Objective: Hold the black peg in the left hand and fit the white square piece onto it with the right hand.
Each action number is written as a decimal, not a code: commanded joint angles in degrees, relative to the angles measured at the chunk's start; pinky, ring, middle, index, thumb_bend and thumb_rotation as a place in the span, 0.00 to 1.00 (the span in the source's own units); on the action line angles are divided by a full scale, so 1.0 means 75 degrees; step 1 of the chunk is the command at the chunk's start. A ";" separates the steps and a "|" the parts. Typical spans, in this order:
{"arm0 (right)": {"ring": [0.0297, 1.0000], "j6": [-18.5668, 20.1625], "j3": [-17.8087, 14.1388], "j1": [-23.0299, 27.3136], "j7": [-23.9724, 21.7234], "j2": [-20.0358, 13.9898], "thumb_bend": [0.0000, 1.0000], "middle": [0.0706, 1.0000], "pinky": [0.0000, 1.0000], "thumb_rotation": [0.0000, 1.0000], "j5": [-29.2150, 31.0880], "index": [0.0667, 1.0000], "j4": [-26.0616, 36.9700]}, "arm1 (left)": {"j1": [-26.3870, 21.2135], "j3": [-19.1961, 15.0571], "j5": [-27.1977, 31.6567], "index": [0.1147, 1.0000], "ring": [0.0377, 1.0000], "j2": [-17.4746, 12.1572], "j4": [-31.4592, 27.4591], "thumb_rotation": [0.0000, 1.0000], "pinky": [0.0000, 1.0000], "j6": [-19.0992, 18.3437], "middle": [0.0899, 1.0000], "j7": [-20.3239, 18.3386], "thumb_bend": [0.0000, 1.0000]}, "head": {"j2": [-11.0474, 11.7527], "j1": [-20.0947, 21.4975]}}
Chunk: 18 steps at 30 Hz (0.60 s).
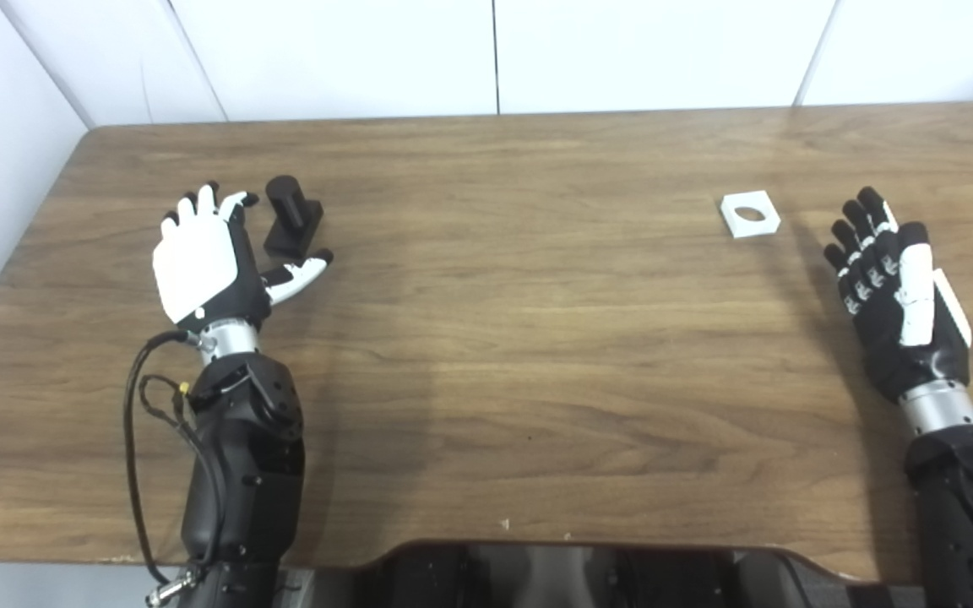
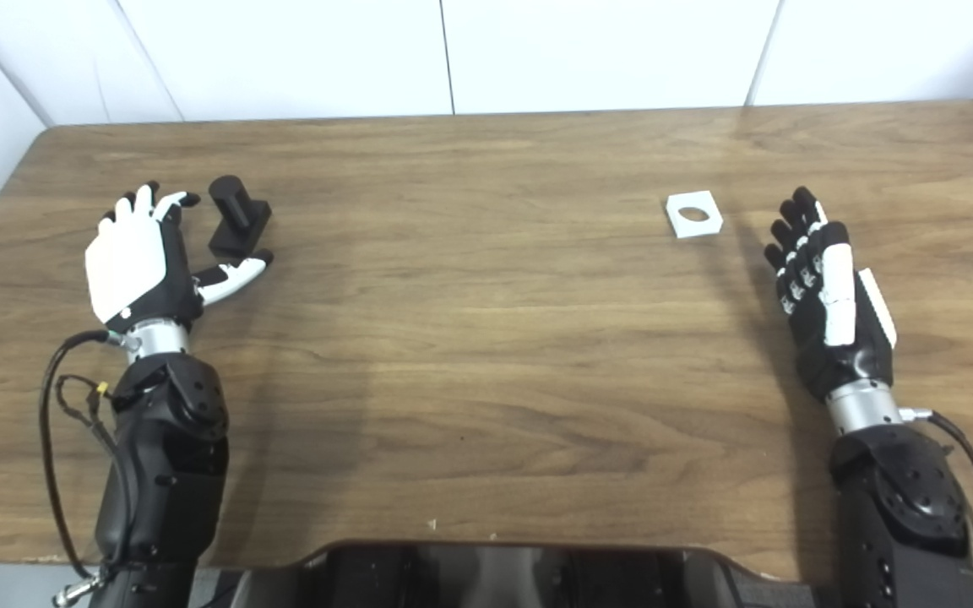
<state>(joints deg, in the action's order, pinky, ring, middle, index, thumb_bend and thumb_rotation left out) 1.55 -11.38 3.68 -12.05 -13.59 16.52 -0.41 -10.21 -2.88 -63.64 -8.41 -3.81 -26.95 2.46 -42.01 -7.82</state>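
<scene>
Black peg stands beside spread left hand, unlabeled.

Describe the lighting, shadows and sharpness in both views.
Left eye view: even light, soft shadows on the table beside the left hand and black peg. Right eye view: slightly soft focus; the white square piece and right hand cast faint shadows.

Left hand, fingers spread, flanks the black peg; white square piece lies near the right hand.
</scene>
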 commanded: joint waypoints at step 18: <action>1.00 -0.0227 0.0042 -0.0195 -0.0186 0.0042 0.50 1.00 1.00 1.00 0.0180 1.00 -0.0197 | -0.1194 -0.0070 -0.0225 0.79 1.00 -0.0536 0.1050 0.47 1.00 0.0007 0.98 0.0035 0.78 | 0.0117 0.0029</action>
<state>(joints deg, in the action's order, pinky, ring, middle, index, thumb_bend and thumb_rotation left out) 1.47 -11.28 3.51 -12.60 -13.84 16.84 -0.37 -16.23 -3.05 -63.88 -10.93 4.39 -26.91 1.93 -41.22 -7.73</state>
